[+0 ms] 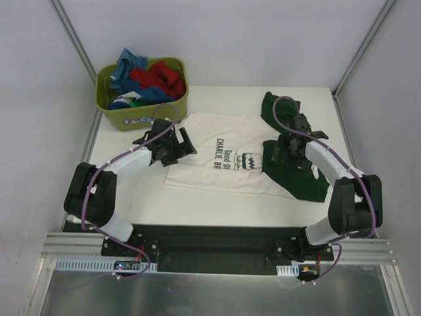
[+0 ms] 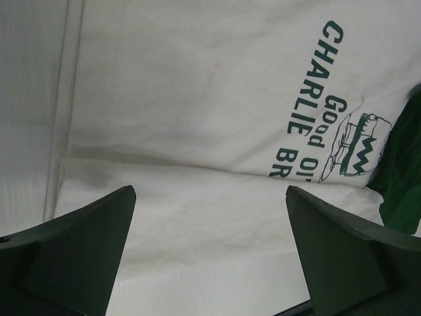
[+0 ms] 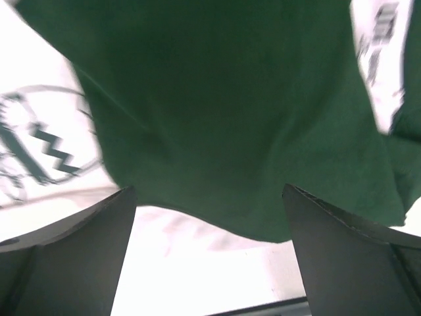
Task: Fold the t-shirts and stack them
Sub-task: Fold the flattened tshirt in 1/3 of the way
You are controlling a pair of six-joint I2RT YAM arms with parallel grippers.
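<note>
Cream shirt (image 1: 210, 148) lies flat on the table (image 1: 131, 197), print up, its green sleeves (image 1: 299, 181) bunched at the right. Your left gripper (image 2: 209, 191) hangs over the shirt's left edge, fingers spread, gripping nothing. Your right gripper (image 3: 209, 189) is spread wide too, empty, just above green sleeve cloth. Blue and red shirts (image 1: 148, 79) sit heaped in the tub (image 1: 141, 117) at the far left.

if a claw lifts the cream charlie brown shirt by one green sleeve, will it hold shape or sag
Probably sags: the cream cloth t-shirt with dark green sleeves lies flat with soft creases and a bunched sleeve, so it looks floppy. It looks thin, so likely light. Pushed across the white table, it would probably wrinkle rather than slide whole.
</note>
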